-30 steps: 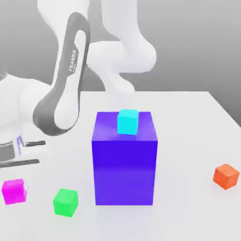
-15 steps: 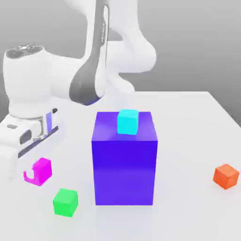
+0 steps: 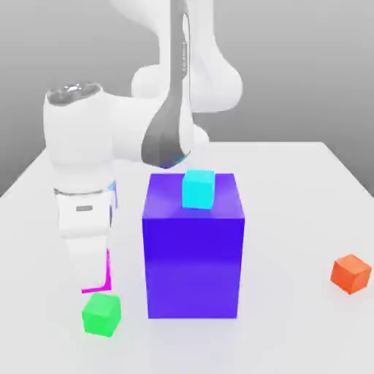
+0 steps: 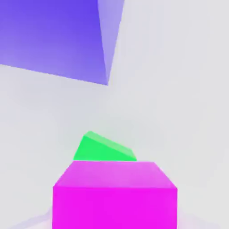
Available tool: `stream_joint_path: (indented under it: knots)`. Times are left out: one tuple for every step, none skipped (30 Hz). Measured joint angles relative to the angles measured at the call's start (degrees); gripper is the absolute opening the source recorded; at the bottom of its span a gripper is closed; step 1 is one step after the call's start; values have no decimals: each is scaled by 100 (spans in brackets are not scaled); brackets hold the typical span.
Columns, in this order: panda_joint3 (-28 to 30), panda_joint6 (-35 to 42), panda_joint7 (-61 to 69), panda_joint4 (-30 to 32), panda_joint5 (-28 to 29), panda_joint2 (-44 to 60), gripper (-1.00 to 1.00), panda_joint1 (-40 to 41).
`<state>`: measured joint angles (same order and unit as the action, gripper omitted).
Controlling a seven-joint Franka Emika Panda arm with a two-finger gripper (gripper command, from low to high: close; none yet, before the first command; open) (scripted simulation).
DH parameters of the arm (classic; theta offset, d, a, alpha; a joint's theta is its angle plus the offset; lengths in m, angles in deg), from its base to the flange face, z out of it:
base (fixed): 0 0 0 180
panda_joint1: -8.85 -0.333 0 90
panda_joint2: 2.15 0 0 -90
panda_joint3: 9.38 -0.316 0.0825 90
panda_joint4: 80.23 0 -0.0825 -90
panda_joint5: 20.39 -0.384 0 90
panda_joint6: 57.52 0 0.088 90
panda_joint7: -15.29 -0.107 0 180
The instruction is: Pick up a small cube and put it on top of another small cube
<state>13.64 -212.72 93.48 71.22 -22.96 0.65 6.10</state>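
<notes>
Magenta cube [image 4: 114,197] sits clamped in our fingers just above the green cube [image 3: 101,314] beside the big blue block [image 3: 193,245]; a tilted or off-centre release could topple it onto the counter [image 3: 292,336].

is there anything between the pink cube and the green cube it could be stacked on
Nothing visible. The hand is shut on the pink cube, just above the green cube. In the hand view no table shows between them. The big blue block stands off to the exterior view's right.
</notes>
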Motion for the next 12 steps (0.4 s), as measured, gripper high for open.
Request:
stream_joint_path:
  knots:
    - [-14, -61, 50, -3, -69, 71, -100, -1]
    - [-35, -125, 105, -5, -144, 146, -100, 6]
    - [-62, -193, 165, -5, -228, 227, -100, 18]
    - [-96, -265, 231, -4, -319, 313, -100, 38]
    - [-132, -339, 304, -1, -420, 404, -100, 58]
    - [-177, -415, 382, 2, -528, 499, -100, 86]
    - [-240, -493, 461, 7, -635, 597, -100, 130]
    - [-306, -576, 549, 14, -758, 700, -100, 177]
    - [-365, -659, 645, 20, -892, 808, -100, 213]
    - [-418, -715, 707, 25, -979, 878, 100, 251]
    - [-418, -715, 707, 25, -979, 878, 100, 251]
    - [-418, -715, 707, 25, -979, 878, 100, 251]
